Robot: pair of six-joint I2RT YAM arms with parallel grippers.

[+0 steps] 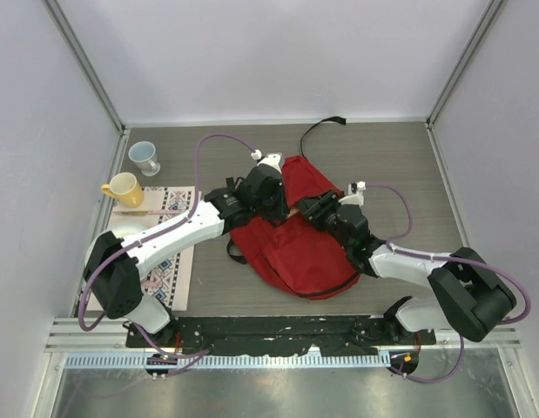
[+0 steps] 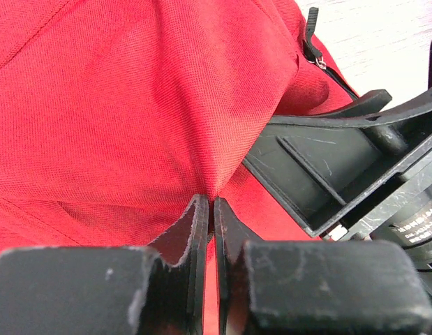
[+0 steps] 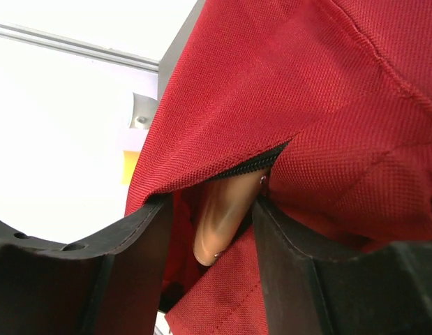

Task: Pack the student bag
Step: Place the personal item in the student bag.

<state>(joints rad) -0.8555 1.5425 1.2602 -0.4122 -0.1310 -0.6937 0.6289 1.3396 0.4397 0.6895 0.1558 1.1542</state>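
The red student bag lies in the middle of the table, its black zipper opening gaping. My left gripper is shut and pinches a fold of the bag's red fabric at its fingertips. My right gripper faces it from the right and shows in the left wrist view. Its jaws stand open on either side of a glossy tan rounded object that sticks out of the zipper opening. The object lies against the right finger, with a gap to the left finger.
A blue-and-white mug and a yellow mug stand at the far left. A patterned mat lies under the left arm with a white object on it. A black strap trails toward the back wall.
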